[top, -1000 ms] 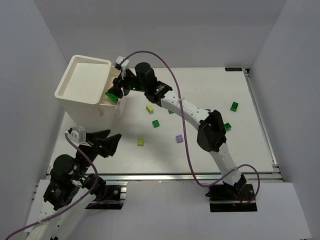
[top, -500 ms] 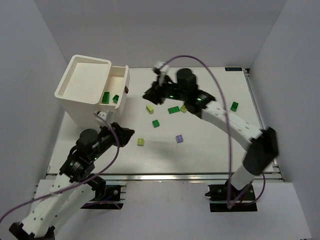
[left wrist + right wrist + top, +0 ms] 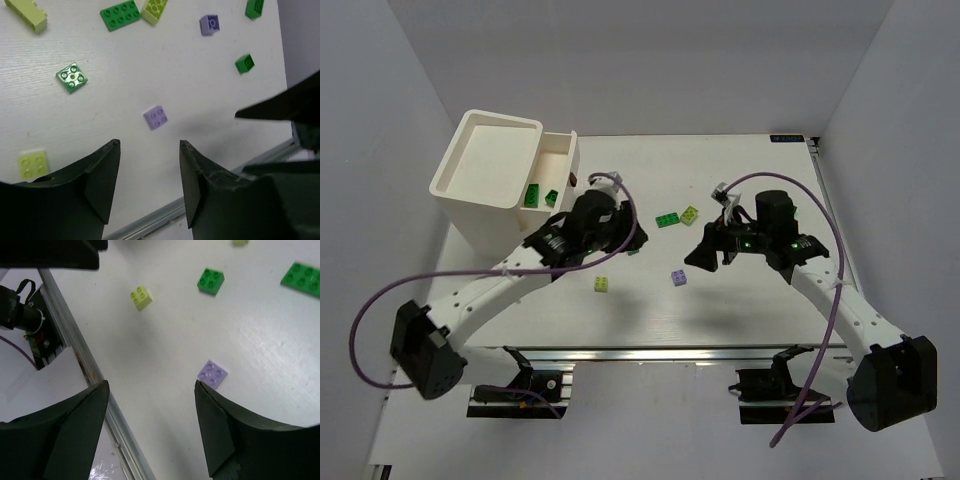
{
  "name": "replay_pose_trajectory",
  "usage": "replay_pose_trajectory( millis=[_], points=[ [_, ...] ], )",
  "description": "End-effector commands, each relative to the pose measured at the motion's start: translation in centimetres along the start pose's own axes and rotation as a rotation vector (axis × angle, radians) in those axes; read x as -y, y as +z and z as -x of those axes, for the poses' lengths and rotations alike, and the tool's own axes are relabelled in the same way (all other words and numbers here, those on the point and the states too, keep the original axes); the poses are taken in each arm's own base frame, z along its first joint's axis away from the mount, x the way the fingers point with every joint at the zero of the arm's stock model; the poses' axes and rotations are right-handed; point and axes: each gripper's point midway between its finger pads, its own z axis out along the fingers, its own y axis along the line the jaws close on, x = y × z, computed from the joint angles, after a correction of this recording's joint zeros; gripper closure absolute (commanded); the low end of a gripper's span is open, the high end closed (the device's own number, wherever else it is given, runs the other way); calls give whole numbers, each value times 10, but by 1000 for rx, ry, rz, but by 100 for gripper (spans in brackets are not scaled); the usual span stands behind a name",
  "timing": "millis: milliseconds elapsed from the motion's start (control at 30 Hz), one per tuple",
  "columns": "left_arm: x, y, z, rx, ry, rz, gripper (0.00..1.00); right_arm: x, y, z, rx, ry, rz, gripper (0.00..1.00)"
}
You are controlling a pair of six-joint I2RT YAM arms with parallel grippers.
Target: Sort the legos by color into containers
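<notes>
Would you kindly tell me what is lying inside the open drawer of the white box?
Two green bricks lie in the drawer. The part of it tucked inside the box is covered from view.

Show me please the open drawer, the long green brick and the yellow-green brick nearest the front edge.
drawer (image 3: 553, 165), top view, its bare floor.
long green brick (image 3: 667, 219), top view, its studded top.
yellow-green brick (image 3: 603, 284), top view, its studded top.

Two dark green studded bricks (image 3: 533, 195) lie in the open cream-white plastic drawer (image 3: 558, 160); a small lavender brick (image 3: 678, 278) sits on the white table (image 3: 770, 310).
</notes>
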Motion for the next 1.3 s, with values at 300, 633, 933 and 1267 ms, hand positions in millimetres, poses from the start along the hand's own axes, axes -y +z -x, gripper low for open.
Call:
replay_pose_trajectory(
  millis=[300, 633, 933, 1267],
  points=[
    [-38, 74, 3, 25, 53, 651, 27, 24, -28, -6, 50, -23, -50, 24],
    [-59, 102, -11, 9, 48, 761, 23, 24, -42, 3, 96, -36, -81, 24],
    [-74, 121, -22, -26, 55, 796, 20, 25, -44, 1, 105, -21, -69, 24],
    [-96, 140, -30, -69, 14, 788, 20, 24, -44, 1, 107, -14, -53, 24]
  ],
)
